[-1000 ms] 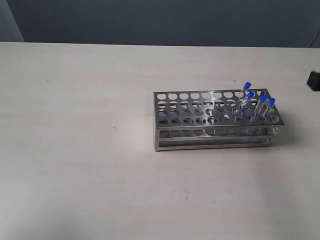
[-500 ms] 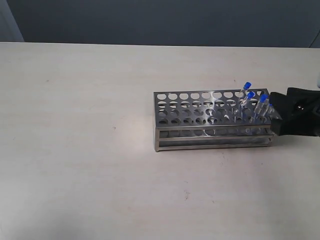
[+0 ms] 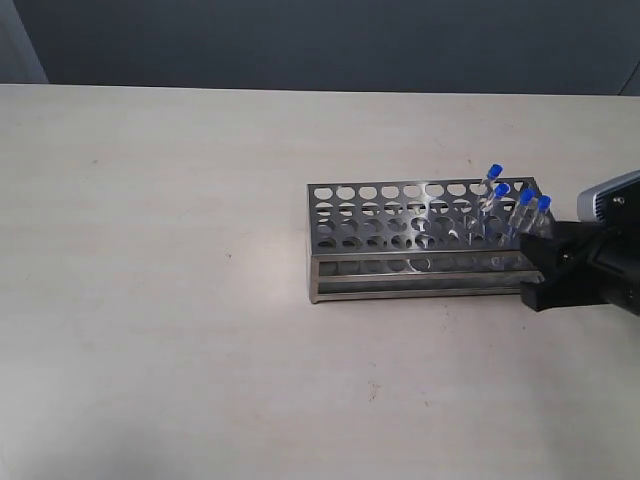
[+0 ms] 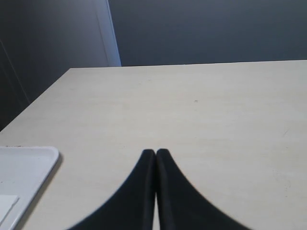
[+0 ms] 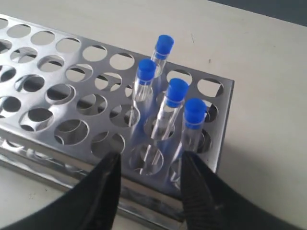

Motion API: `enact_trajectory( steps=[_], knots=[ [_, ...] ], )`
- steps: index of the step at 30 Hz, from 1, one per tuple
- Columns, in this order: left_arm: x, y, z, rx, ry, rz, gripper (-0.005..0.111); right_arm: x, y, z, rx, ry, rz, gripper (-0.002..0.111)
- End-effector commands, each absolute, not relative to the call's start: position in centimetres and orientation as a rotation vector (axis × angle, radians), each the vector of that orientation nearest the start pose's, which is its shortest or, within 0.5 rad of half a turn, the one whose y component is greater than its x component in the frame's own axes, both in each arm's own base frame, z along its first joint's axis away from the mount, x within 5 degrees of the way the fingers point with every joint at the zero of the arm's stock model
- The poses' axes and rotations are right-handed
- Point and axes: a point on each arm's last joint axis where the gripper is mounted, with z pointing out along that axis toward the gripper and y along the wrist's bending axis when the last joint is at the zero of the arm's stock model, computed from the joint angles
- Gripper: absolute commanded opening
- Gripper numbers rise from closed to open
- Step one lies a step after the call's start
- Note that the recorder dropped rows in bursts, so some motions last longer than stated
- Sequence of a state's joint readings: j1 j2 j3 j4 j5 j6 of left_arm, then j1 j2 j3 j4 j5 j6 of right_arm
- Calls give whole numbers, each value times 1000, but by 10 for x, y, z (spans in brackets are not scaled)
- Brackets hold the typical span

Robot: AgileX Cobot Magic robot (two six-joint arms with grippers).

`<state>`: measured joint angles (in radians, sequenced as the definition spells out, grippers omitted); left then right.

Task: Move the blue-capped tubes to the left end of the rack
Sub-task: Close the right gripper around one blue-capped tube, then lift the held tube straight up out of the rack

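four blue-capped tubes (image 5: 165, 103) lean in the rack (image 5: 57, 81), right claw (image 5: 151, 160) spread.

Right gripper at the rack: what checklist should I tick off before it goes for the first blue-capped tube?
1. Right gripper open: ok.
2. Four blue-capped tubes seated at the rack's right end, caps on: ok.
3. Tubes upright: not ok, they lean in their holes.
4. Jaws around a single tube: not ok, the fingers sit short of the tubes, by the rack's edge.
5. Holes at the rack's left end free: ok.
6. Left gripper out of the way: ok, shut over bare table.
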<state>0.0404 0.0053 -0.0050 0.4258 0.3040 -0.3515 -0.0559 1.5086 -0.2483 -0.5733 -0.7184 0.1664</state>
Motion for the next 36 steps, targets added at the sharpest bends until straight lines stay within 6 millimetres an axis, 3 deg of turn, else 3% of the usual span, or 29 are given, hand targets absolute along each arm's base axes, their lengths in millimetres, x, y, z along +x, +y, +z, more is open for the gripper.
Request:
enact_trajectory(
  steps=[1, 17, 36],
  knots=[
    [54, 13, 190, -70, 1750, 176, 0, 215, 22, 144, -455, 1958, 178, 41],
    [54, 13, 190, -70, 1750, 176, 0, 224, 18, 149, -416, 1914, 129, 41],
    [54, 13, 190, -70, 1750, 176, 0, 231, 14, 132, -364, 1921, 114, 41]
  ],
)
